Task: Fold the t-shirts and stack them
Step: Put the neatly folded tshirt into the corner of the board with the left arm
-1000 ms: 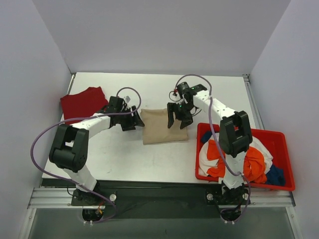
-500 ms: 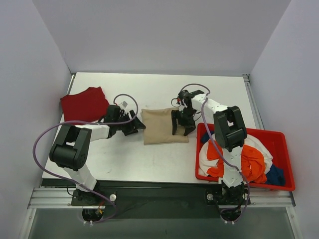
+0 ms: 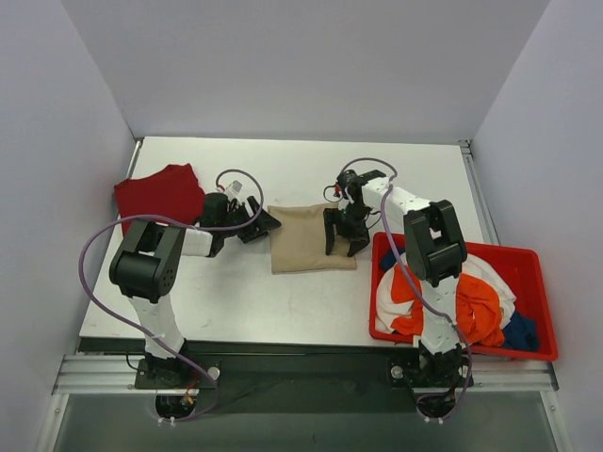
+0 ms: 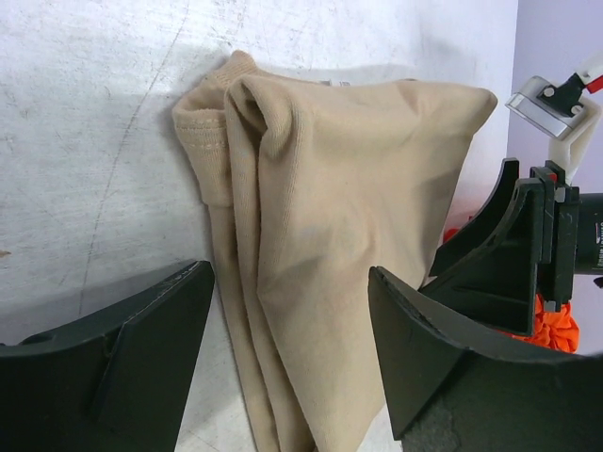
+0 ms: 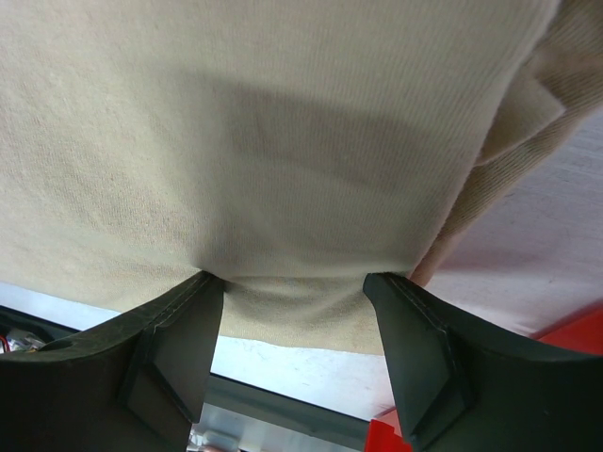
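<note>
Looking from above, you have the folded beige t-shirt (image 3: 309,237) mid-table, left gripper (image 3: 266,224) at its nine o'clock edge, jaws wide, holding nothing. Your right gripper (image 3: 343,250) sits at three o'clock, jaws apart, tips seemingly pressing the cloth.

a pale, scuffed table (image 3: 283,306) carries three things. a folded beige t-shirt (image 3: 303,241) lies flat near its middle. a dark red t-shirt (image 3: 155,193) lies by the far left edge, well apart from the beige one. a red plastic bin (image 3: 533,260) stands at the near right corner.
</note>
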Tool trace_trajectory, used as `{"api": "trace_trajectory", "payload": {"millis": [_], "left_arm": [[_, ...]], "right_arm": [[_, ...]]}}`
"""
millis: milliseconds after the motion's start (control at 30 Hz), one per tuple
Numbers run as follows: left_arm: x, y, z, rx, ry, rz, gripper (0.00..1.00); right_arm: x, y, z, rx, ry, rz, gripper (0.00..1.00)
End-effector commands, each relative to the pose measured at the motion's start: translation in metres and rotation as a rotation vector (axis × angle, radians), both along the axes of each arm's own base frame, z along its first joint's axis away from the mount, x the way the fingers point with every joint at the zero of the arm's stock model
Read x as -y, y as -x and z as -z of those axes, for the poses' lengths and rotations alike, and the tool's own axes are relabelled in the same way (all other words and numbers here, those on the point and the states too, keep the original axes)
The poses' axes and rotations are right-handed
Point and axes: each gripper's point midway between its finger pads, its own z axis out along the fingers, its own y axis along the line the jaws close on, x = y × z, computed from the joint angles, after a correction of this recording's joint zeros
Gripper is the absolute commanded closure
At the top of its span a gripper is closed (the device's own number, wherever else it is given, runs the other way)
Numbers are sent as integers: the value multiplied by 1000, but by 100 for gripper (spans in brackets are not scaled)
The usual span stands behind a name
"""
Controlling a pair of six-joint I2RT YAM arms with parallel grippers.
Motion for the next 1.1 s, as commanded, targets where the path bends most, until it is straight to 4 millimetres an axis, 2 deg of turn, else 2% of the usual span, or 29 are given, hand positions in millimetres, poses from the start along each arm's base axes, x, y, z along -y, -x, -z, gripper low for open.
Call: {"api": "trace_trajectory", "payload": {"millis": [0,100,333,600,733,767,867,900,967,1000,1033,1067], "left_arm": [[-17,8,45,-96,-109,-53,22],[-16,10,54,-105,-135,-51,22],[5,26,73,-150,-152,15,22],[34,72,88,-209,-198,146,30],[29,78,95,-242,-248,160,46],[27,76,93,-249,-263,154,59],[18,62,84,-227,-335,133,86],[12,53,79,-234,-390,111,100],[-4,56,74,-268,-487,117,100],[-7,38,60,-225,-526,93,100],[-13,32,52,-201,-562,101,100],[-21,34,48,-224,-602,108,100]], "right_arm": [[14,10,8,-41,53,-20,35],[11,9,7,-40,40,-22,35],[8,8,6,-44,25,-25,35],[5,8,7,-45,17,-30,35],[2,9,5,-45,12,-32,35],[1,8,4,-40,10,-32,35],[0,6,-3,-23,-1,-31,35],[-1,6,-5,-20,-6,-33,35],[-2,5,-12,-6,-15,-33,34],[-2,6,-13,-5,-17,-32,34],[-1,5,-18,3,-22,-30,33],[0,4,-21,8,-23,-27,33]]}}
